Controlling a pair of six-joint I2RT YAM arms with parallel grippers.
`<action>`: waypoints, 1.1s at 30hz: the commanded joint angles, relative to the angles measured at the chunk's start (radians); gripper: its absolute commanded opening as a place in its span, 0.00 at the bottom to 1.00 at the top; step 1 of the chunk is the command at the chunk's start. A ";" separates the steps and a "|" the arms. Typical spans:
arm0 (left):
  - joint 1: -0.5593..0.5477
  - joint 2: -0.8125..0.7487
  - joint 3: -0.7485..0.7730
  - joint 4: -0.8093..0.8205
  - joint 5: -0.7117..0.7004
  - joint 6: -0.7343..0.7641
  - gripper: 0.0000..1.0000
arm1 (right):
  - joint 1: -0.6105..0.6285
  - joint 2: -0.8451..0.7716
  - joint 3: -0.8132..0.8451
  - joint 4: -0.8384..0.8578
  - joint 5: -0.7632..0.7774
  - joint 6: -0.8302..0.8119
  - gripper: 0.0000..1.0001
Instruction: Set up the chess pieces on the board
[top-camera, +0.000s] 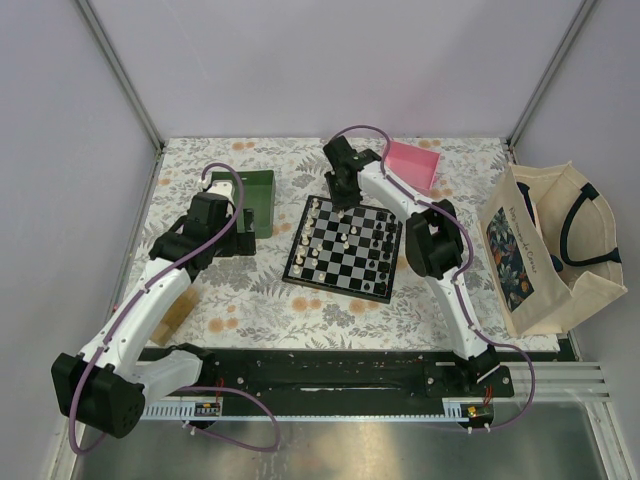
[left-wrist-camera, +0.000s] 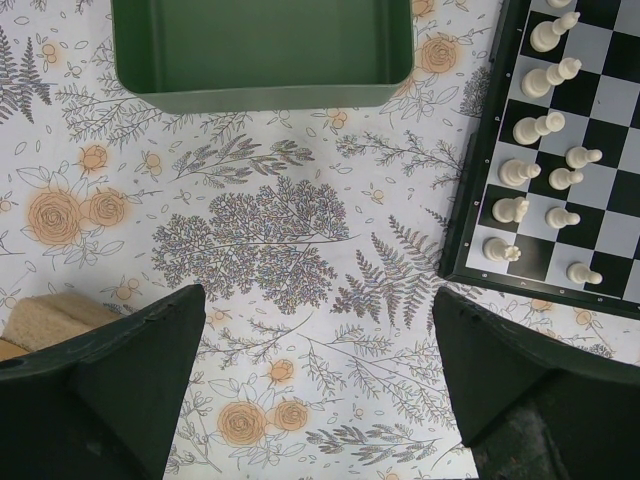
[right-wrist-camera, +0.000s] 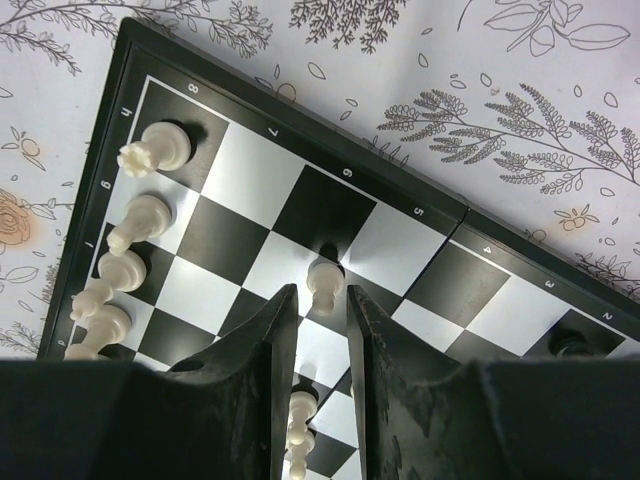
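Note:
The checkered board lies mid-table. Cream-white pieces stand along its left side and black pieces along its right. My right gripper hangs over the board's far edge. In the right wrist view its jaws are only slightly apart, either side of a white pawn that stands on the board, with thin gaps showing. My left gripper is wide open and empty over the tablecloth, just left of the board and its white pieces.
A green tray stands left of the board, past my left gripper. A pink box sits at the back right. A cloth tote bag stands at the right edge. A wooden block lies by the left arm.

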 joint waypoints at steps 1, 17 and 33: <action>0.003 0.005 -0.005 0.038 0.000 0.013 0.99 | 0.012 0.015 0.057 0.000 -0.005 -0.006 0.35; 0.003 0.010 -0.004 0.038 0.005 0.014 0.99 | 0.012 0.020 0.051 -0.019 -0.009 -0.006 0.33; 0.005 0.015 -0.002 0.039 0.011 0.016 0.99 | 0.015 0.034 0.104 -0.016 -0.019 -0.001 0.10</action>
